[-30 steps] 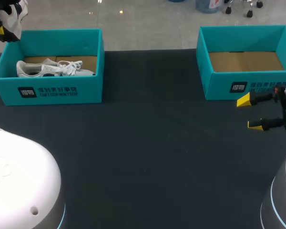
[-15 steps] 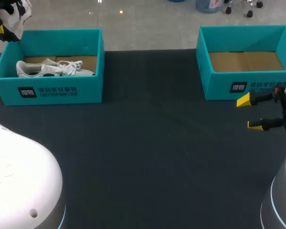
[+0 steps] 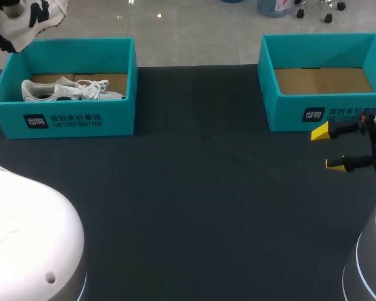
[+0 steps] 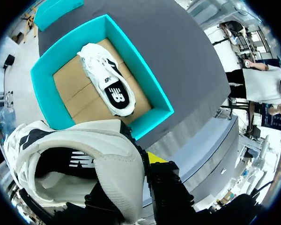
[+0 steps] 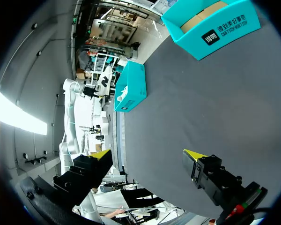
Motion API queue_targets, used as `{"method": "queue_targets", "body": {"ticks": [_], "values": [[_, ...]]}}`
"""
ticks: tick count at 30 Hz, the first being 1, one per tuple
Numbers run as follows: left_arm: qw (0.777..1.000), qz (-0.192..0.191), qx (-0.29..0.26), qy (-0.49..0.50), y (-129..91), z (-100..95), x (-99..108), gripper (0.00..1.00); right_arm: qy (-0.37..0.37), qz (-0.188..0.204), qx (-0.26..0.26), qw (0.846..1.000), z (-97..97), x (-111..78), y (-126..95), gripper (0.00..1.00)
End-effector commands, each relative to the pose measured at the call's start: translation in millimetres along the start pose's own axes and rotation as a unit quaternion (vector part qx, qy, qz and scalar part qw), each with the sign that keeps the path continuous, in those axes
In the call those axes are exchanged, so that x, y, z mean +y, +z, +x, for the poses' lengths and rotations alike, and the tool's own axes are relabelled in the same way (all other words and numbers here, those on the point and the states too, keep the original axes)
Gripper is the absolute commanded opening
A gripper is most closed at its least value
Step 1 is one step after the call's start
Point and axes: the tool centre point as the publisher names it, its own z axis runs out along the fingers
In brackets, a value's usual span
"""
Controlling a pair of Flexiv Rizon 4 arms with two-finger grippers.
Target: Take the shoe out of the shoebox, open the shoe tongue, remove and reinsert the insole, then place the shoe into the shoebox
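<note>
Dark table (image 3: pixel 194 200); shoebox (image 3: pixel 62 122) holding one shoe (image 3: pixel 56 89), second shoe (image 4: pixel 84 159) in left gripper (image 4: pixel 136 164).

two shoeboxes (image 3: pixel 69 119), two shoes (image 3: pixel 69 89) — white

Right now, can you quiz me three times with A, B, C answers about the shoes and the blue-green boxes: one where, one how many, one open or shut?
1. Where is the white sneaker with a black logo that the left gripper holds?
A. in the right-hand box
B. up in the air, out of both boxes
C. flat on the table

2. How many shoes lie in the teal cardboard shoebox on the left?
A. none
B. one
C. three

3. How is the right gripper?
A. open and empty
B. shut on a shoe
C. shut on a box wall

Answers: 1 B, it hangs high by that shoebox's far corner. 2 B, a single white laced sneaker lies on its brown floor. 3 A, its yellow tips stand apart with nothing between them.
</note>
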Motion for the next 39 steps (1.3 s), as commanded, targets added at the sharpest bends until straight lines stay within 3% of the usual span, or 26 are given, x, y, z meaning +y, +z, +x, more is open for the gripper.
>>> {"method": "queue_targets", "body": {"ticks": [1, 32, 39], "values": [[0.953, -0.103, -0.022, 0.283, 0.3, 9.2, -7.8, 0.0, 0.001, -0.001, -0.002, 1.0, 0.2, -1.5, 0.3, 1.0], [0.953, -0.103, -0.022, 0.283, 0.3, 9.2, -7.8, 0.0, 0.001, -0.001, -0.002, 1.0, 0.2, -1.5, 0.3, 1.0], [0.907, -0.1, -0.041, 0.407, 0.6, 6.1, -6.2, 0.0, 0.001, -0.001, -0.002, 1.0, 0.2, -1.5, 0.3, 1.0]]}}
